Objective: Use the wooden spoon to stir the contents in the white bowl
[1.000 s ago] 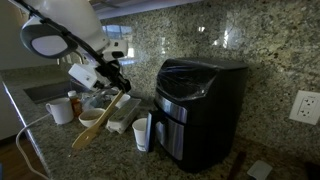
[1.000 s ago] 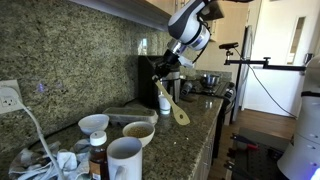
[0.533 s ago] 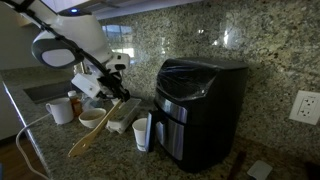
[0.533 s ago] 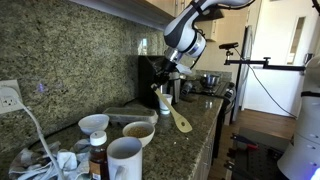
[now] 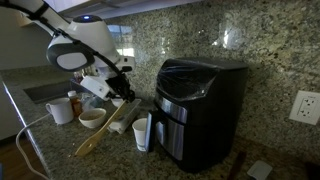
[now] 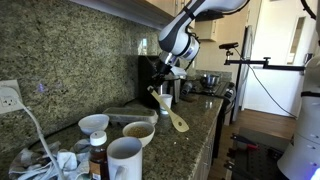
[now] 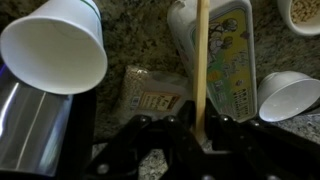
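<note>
Wooden spoon [image 5: 103, 130] clamped by its handle in the tool [image 5: 124, 97], head low near counter [image 6: 195, 125] edge, white bowl [image 5: 92, 119] nearby.

Long, slim, light tan wooden spoon [image 5: 104, 126] clamped at handle end in gripper [image 5: 124, 98] — slants down from fingers, oval head lowest. Round white bowl [image 5: 92, 119], tan-brown inside, upright — below gripper, beside spoon shaft, head outside it.

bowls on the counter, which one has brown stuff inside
The bowl nearer the counter edge shows tan-brown inside; the shallower bowl beside it, toward the wall, is all white.
</note>
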Robot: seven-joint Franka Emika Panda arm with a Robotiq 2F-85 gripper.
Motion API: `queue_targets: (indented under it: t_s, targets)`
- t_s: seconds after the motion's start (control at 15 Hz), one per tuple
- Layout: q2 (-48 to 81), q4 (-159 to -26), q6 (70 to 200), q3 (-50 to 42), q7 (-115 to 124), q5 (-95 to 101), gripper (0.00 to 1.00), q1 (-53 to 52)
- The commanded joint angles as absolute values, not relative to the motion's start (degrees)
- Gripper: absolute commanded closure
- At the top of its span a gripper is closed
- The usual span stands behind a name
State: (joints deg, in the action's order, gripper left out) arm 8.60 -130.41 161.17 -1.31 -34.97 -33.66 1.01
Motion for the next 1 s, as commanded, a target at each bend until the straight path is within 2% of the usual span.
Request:
queue_targets:
  t_s: [0.0, 0.07, 0.13, 0.2, 0.27, 0.73, 0.93]
  targets:
    - [10.02, -127.71, 160.3, -2.12, -32.29, -31.06, 0.95, 0.74]
    - [10.17, -127.32, 160.2, -2.05, -32.52, -31.18, 0.95, 0.86]
    - [10.35, -126.95, 160.07, -2.04, -32.74, -31.28, 0.6, 0.93]
    - [10.48, -126.63, 159.9, -1.98, -33.05, -31.5, 0.6, 1.0]
    - [10.66, -126.34, 159.67, -1.98, -33.18, -31.49, 0.54, 1.02]
    - [10.26, -125.26, 159.27, -1.52, -34.89, -32.21, 0.01, 1.24]
    - [8.35, -124.75, 158.19, -0.98, -36.46, -31.88, 0.0, 1.08]
